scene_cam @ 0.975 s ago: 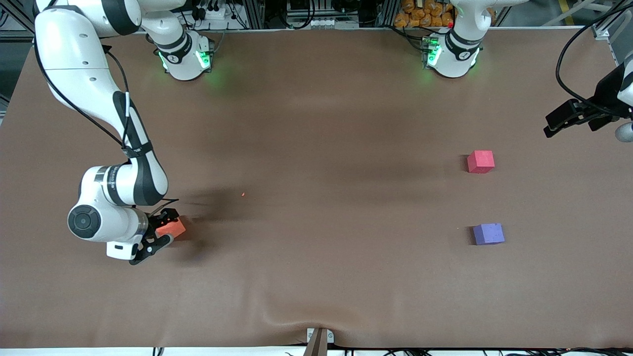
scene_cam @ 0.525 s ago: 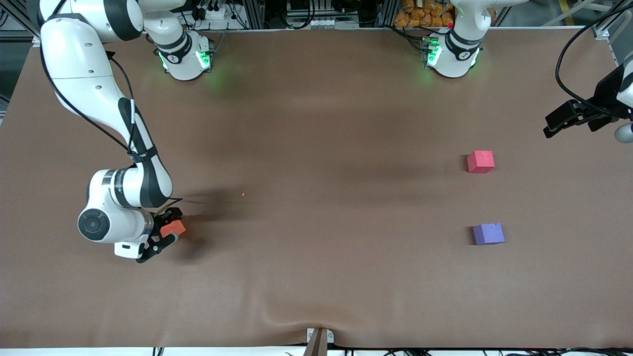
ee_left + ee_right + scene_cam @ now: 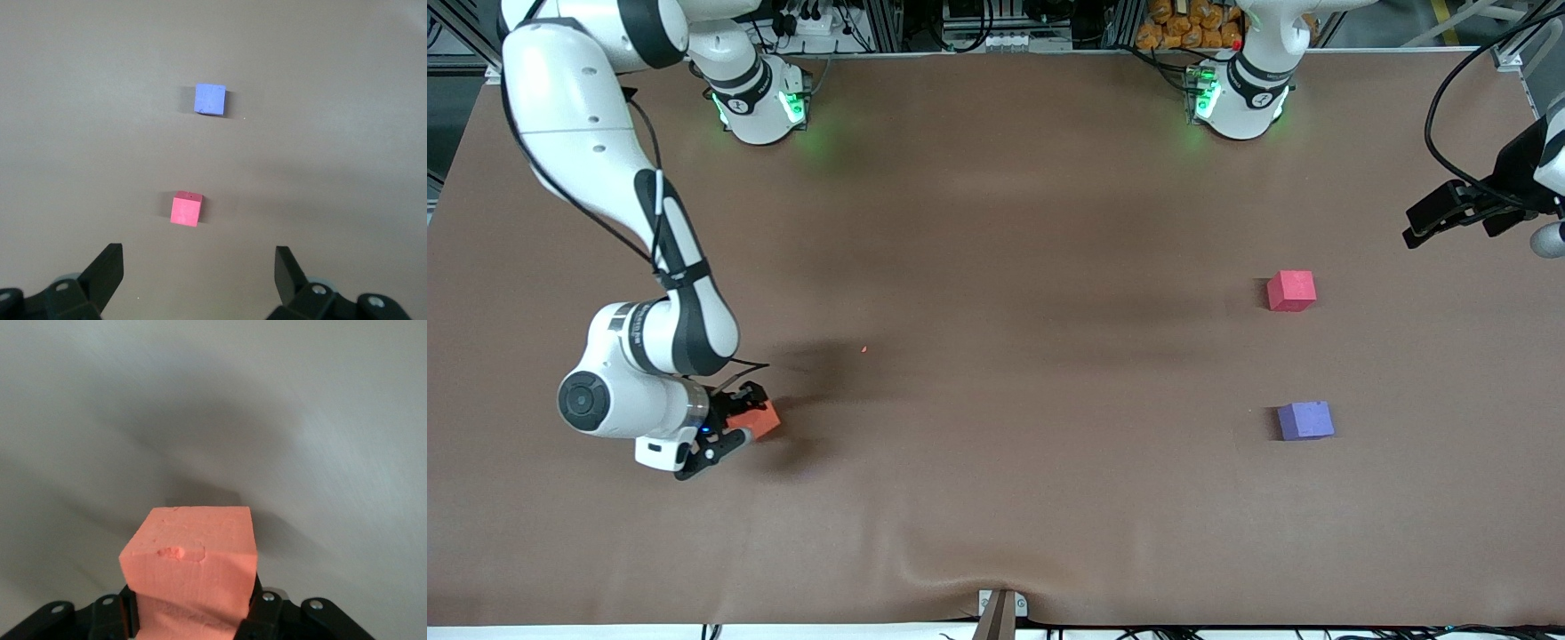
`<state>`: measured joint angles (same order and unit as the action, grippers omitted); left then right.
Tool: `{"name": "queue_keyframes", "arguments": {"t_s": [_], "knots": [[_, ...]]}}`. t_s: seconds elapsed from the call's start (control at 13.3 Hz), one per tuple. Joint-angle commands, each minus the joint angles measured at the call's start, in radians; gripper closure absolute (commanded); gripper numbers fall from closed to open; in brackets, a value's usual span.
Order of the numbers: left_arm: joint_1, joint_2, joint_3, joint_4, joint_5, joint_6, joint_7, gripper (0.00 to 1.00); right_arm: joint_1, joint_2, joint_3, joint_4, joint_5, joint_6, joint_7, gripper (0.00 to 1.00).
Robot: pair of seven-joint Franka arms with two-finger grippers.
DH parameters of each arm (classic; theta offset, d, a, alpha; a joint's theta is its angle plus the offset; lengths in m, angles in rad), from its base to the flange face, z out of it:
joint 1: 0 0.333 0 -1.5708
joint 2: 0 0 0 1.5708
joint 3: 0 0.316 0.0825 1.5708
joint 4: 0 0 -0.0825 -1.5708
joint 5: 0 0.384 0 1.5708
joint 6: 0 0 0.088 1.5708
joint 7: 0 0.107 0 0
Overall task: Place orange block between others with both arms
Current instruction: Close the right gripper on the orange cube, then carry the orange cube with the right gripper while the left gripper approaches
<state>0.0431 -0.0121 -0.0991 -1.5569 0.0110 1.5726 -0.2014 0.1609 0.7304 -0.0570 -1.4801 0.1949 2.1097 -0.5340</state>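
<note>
The orange block (image 3: 763, 416) sits between the fingers of my right gripper (image 3: 744, 417), which is shut on it low over the table at the right arm's end. In the right wrist view the orange block (image 3: 193, 553) fills the space between the jaws, squeezed at its sides. The red-pink cube (image 3: 1291, 291) and the purple-blue cube (image 3: 1305, 420) rest on the table toward the left arm's end, the purple-blue one nearer the front camera. My left gripper (image 3: 1414, 235) waits open in the air beside them. The left wrist view shows the red-pink cube (image 3: 185, 209) and the purple-blue cube (image 3: 210, 99) ahead of its spread fingers (image 3: 107, 270).
A brown cloth (image 3: 996, 222) covers the table, with a wrinkle (image 3: 951, 573) near its front edge above a small bracket (image 3: 1000, 609). A tiny orange speck (image 3: 864, 349) lies on the cloth. A bare gap separates the two cubes.
My right gripper has closed on the orange block and shifted a little toward the table's middle with it. The left arm and the two other cubes have not moved.
</note>
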Motion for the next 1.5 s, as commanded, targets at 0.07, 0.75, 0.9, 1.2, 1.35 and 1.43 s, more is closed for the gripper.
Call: {"name": "queue_keyframes", "arguments": {"t_s": [0.07, 0.75, 0.9, 1.2, 1.35, 1.43], "knots": [[0.011, 0.001, -0.005, -0.002, -0.011, 0.023, 0.022, 0.00, 0.175, -0.065, -0.006, -0.005, 0.026, -0.004, 0.357, 0.59], [-0.003, 0.063, -0.014, -0.037, -0.011, 0.050, 0.022, 0.00, 0.569, 0.001, -0.009, -0.005, 0.495, 0.265, 0.864, 0.51], [-0.015, 0.078, -0.033, -0.078, -0.011, 0.073, 0.010, 0.00, 0.633, 0.029, -0.009, 0.001, 0.518, 0.280, 0.856, 0.51], [-0.015, 0.132, -0.093, -0.169, -0.011, 0.138, -0.003, 0.00, 0.697, 0.063, -0.011, 0.018, 0.517, 0.297, 0.850, 0.39], [-0.020, 0.142, -0.116, -0.219, -0.006, 0.179, -0.022, 0.00, 0.707, 0.069, -0.011, 0.018, 0.517, 0.302, 0.849, 0.17], [-0.026, 0.147, -0.123, -0.241, -0.006, 0.193, -0.038, 0.00, 0.709, 0.069, -0.011, 0.017, 0.515, 0.309, 0.850, 0.00]]}}
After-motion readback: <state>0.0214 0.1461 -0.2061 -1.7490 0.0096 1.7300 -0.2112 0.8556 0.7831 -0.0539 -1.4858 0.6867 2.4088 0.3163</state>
